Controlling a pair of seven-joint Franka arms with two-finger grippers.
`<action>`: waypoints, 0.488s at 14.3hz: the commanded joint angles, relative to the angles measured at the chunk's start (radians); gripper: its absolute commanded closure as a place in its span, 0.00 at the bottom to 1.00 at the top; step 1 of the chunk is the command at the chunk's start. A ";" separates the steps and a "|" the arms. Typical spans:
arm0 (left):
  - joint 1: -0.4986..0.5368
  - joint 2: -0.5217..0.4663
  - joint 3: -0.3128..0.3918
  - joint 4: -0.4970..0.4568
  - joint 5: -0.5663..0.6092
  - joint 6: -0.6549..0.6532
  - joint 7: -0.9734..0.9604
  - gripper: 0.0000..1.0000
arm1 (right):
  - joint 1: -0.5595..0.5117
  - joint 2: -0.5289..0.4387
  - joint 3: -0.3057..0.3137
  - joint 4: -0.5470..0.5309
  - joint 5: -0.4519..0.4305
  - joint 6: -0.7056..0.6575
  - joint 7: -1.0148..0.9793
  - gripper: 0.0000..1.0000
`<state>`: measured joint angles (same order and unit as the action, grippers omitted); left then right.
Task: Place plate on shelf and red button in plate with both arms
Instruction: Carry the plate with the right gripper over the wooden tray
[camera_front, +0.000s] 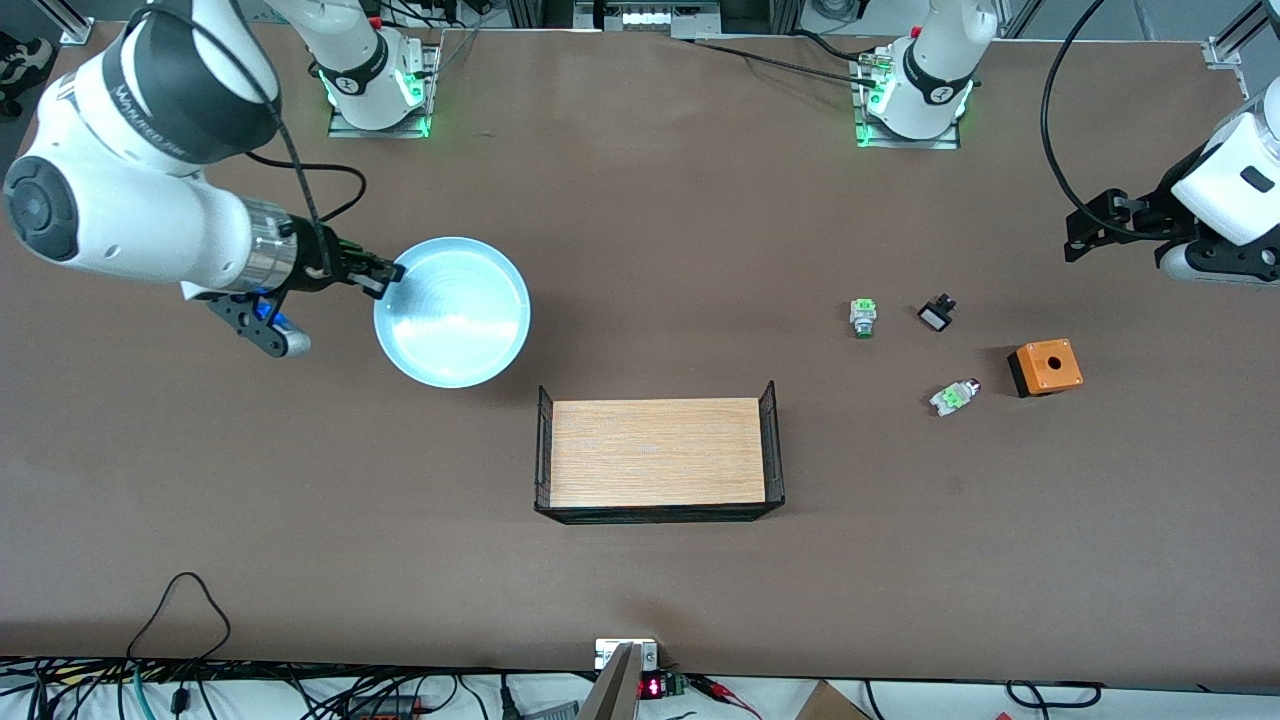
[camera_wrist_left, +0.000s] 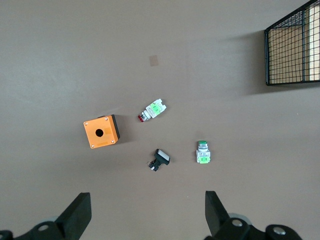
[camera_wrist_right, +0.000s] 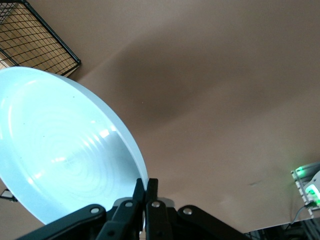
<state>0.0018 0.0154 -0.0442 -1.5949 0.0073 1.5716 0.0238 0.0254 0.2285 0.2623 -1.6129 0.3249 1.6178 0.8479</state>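
Standing nearest the front camera at the middle of the table, the wooden tray (camera_front: 655, 452) with black mesh end walls holds nothing. Farther from the camera, toward the left arm's end of the table, the red button (camera_front: 953, 398) lies on its side on the bare tabletop, its dark red cap pointing toward the orange box (camera_front: 1045, 367) just beside it; the left wrist view shows the same pair, the button (camera_wrist_left: 151, 111) apart from the box (camera_wrist_left: 101, 131). Farther again lie a black switch (camera_front: 937, 315) and a green-capped switch (camera_front: 863, 317), near each other and not touching. Toward the right arm's end, the plate (camera_front: 452, 311) is held by the right gripper (camera_front: 385, 274), whose fingers (camera_wrist_right: 145, 192) are pinched tight on the pale blue rim; the right wrist view shows the plate (camera_wrist_right: 60, 150) tilted with tabletop under its rim. Above the table's edge at its own end, the left gripper (camera_front: 1085, 228) hangs with its fingers (camera_wrist_left: 76, 216) spread wide, holding nothing.
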 joint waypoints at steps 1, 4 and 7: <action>0.004 0.015 -0.005 0.035 0.020 -0.022 0.010 0.00 | 0.062 0.021 0.000 0.044 0.017 -0.009 0.135 1.00; 0.004 0.015 -0.003 0.035 0.019 -0.022 0.010 0.00 | 0.128 0.031 0.000 0.085 0.022 0.013 0.255 1.00; 0.004 0.015 -0.003 0.035 0.019 -0.022 0.010 0.00 | 0.186 0.038 0.000 0.097 0.022 0.089 0.367 1.00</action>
<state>0.0018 0.0157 -0.0441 -1.5949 0.0073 1.5716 0.0238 0.1793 0.2456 0.2653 -1.5529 0.3315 1.6765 1.1366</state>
